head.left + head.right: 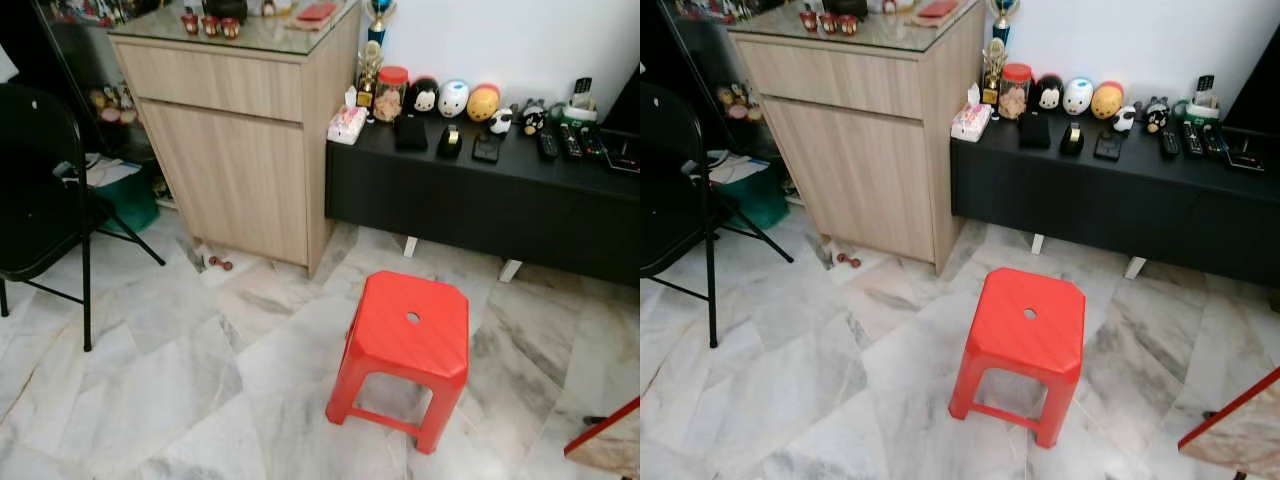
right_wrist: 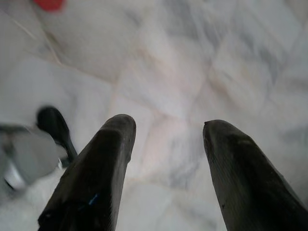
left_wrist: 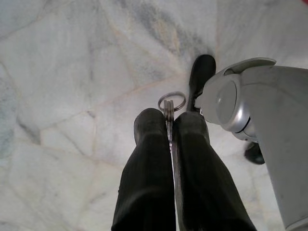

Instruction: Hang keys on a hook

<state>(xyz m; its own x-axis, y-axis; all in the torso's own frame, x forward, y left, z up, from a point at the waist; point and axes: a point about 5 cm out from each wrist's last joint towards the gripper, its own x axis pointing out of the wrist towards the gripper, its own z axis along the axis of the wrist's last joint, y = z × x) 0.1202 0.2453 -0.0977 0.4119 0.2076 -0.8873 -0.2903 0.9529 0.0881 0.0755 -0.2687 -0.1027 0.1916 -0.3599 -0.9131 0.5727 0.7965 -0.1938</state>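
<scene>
Left gripper, its 2 black fingers clamped on the keys, ring poking out past the tips over marble floor: light, stiff, slippery metal, prob. best gripped by the flat blades; right gripper hangs spread, w/ nothing between.

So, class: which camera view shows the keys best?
The left wrist view: the keys sit pinched between the left gripper fingers, ring poking out against the marble floor. The eye views look at the red stool and floor instead.
</scene>
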